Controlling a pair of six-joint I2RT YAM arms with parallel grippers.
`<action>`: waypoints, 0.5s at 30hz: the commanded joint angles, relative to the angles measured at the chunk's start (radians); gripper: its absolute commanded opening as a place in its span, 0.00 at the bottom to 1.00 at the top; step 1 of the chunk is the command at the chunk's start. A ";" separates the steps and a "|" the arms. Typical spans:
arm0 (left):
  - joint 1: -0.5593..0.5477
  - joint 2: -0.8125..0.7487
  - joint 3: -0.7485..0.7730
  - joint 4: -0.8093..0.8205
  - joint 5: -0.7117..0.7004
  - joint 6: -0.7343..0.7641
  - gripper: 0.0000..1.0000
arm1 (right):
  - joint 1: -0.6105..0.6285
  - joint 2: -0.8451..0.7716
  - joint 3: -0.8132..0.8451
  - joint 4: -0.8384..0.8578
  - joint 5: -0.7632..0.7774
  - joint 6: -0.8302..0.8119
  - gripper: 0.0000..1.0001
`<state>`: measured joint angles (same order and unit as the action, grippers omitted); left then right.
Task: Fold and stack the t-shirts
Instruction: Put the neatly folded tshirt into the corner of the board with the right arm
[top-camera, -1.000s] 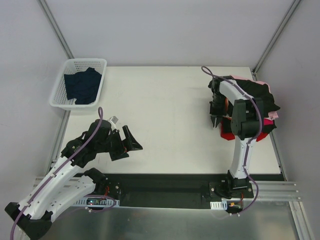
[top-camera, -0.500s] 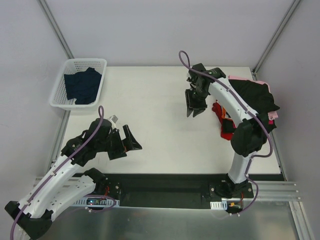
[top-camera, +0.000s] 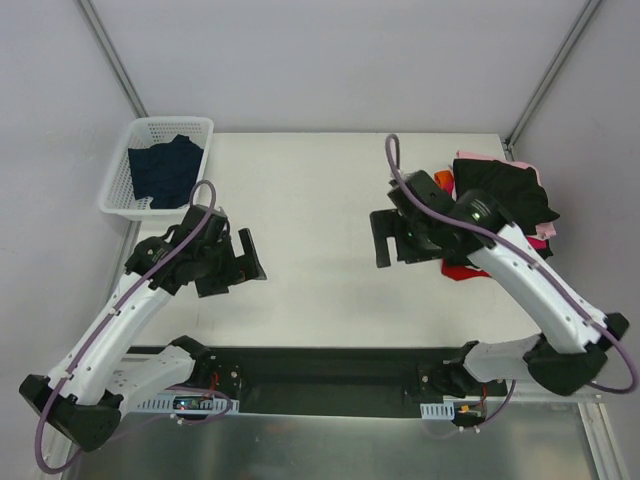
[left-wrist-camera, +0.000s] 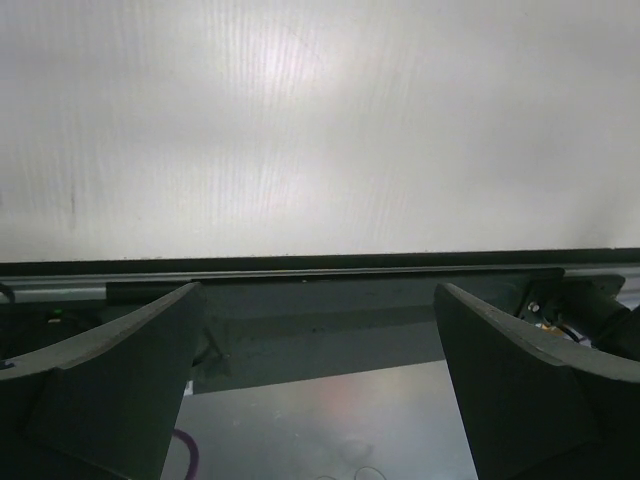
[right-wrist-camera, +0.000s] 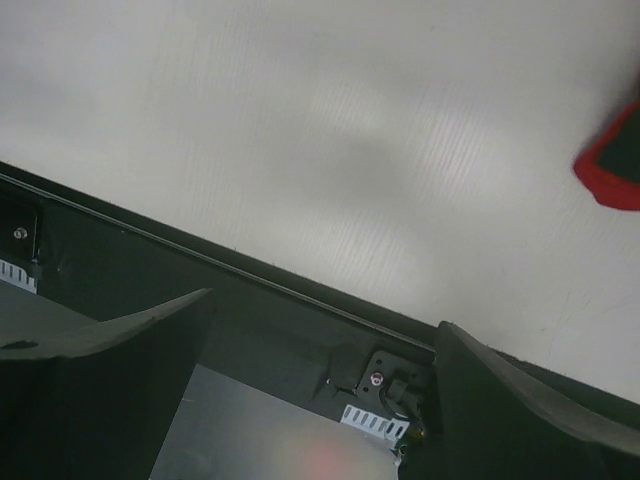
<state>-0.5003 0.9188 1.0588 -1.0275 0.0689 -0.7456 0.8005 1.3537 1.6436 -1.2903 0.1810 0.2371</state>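
The left arm (top-camera: 105, 335) and the right arm (top-camera: 532, 275) had white shells on their long links and black housings at the joints. A thin purple cable (top-camera: 204, 183) trailed behind each arm's jaws. The jaws were dark, matte wedges with rounded edges.

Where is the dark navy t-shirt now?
In the top view, the dark navy t-shirt lies inside the white basket at the far left corner of the table.

Dark navy t-shirt (top-camera: 165, 170), white lattice-walled basket (top-camera: 115, 186), black t-shirt (top-camera: 505, 188), red t-shirt (top-camera: 462, 270), pink t-shirt (top-camera: 545, 231), off-white table (top-camera: 310, 190).
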 joint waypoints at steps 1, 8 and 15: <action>0.057 0.040 0.053 -0.082 -0.047 0.063 0.99 | 0.029 -0.185 -0.161 -0.118 0.136 0.207 0.96; 0.140 0.127 0.181 -0.161 -0.158 0.084 0.99 | 0.046 -0.295 -0.262 -0.116 0.133 0.219 0.96; 0.141 0.153 0.256 -0.198 -0.182 0.066 0.99 | 0.048 -0.114 -0.139 -0.107 0.175 0.087 0.96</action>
<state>-0.3645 1.0668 1.2564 -1.1660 -0.0532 -0.6868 0.8425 1.1549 1.4277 -1.3495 0.3145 0.4000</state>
